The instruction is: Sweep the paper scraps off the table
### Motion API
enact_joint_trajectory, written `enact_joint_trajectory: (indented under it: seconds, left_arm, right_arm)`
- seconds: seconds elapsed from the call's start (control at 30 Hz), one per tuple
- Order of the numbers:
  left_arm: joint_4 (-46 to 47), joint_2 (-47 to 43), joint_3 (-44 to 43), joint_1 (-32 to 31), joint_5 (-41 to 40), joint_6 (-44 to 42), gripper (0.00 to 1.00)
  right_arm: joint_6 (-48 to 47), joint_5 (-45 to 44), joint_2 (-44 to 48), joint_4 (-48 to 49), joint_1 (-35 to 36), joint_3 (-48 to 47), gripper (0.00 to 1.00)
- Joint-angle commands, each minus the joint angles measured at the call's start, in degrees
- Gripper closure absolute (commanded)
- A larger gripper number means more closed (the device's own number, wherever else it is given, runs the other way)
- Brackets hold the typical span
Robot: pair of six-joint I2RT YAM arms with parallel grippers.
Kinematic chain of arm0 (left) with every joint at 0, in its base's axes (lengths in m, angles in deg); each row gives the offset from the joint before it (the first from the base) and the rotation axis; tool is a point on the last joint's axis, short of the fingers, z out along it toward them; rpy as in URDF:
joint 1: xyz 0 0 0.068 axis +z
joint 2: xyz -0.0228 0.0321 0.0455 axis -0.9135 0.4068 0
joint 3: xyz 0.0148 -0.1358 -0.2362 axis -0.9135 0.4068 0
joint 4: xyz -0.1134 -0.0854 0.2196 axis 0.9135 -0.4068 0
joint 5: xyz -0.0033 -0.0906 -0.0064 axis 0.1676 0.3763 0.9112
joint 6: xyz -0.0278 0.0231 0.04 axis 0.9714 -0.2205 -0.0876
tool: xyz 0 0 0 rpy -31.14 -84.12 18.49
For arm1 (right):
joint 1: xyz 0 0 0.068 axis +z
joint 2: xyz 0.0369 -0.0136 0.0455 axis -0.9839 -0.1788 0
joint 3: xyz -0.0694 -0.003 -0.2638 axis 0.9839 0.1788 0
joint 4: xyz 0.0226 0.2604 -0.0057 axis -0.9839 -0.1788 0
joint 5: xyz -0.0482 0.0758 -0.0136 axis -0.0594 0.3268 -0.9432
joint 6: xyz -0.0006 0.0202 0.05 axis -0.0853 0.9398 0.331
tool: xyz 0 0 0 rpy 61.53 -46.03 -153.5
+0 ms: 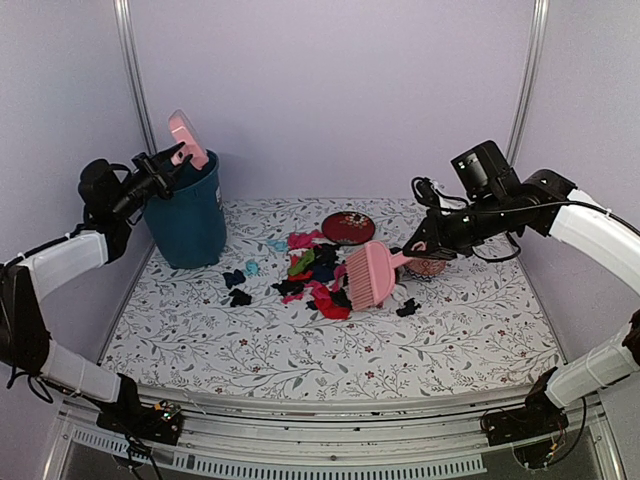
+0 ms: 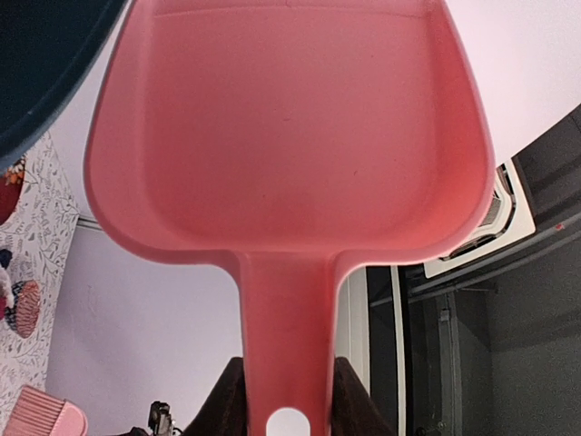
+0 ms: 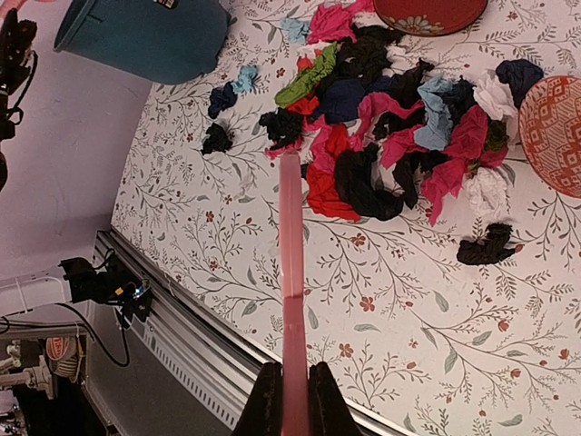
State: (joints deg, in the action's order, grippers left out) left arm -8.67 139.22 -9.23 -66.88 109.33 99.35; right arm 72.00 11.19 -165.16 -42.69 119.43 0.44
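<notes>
The paper scraps (image 1: pixel 315 272) lie in a heap of black, pink, red, green and light blue bits on the patterned table (image 1: pixel 300 340). A few lie loose to the left and one black bit to the right. They also show in the right wrist view (image 3: pixel 381 127). My right gripper (image 1: pixel 415 250) is shut on the handle of a pink brush (image 1: pixel 372 275), whose head sits at the heap's right side. In the right wrist view the brush (image 3: pixel 292 272) is edge-on between my gripper's (image 3: pixel 292 400) jaws. My left gripper (image 1: pixel 165 165) is shut on a pink dustpan (image 1: pixel 188 140) held above the bin; the dustpan (image 2: pixel 290 136) looks empty.
A teal bin (image 1: pixel 188 215) stands at the back left of the table. A round dark-red plate (image 1: pixel 348 227) lies behind the heap. A pink patterned dish (image 3: pixel 554 132) sits to the heap's right, partly hidden in the top view. The table's near edge has a metal rail (image 1: pixel 330 400).
</notes>
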Motion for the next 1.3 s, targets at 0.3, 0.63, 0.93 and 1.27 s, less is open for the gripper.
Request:
enact_joint_trajectory:
  seconds: [0.3, 0.63, 0.93, 1.27]
  left_arm:
    - [-10.3, 2.5, -13.5, 1.6, 9.1, -2.7, 0.87]
    - [-62.9, 2.6, -27.1, -12.9, 7.2, -58.8, 0.87]
    - [-85.1, -2.7, -17.9, -30.2, -10.8, -78.3, 0.87]
    - [-92.8, -2.7, -13.0, -47.0, -20.6, -79.3, 0.88]
  right_arm:
    - [-0.7, -6.8, 1.5, -1.6, -0.2, -3.4, 0.98]
    - [-5.8, -29.7, -2.8, -7.2, -2.0, -16.1, 0.99]
    - [-16.0, -41.4, -13.9, 0.4, -3.4, -21.0, 0.99]
    - [-19.5, -42.1, -29.1, 5.4, -6.1, -29.1, 0.99]
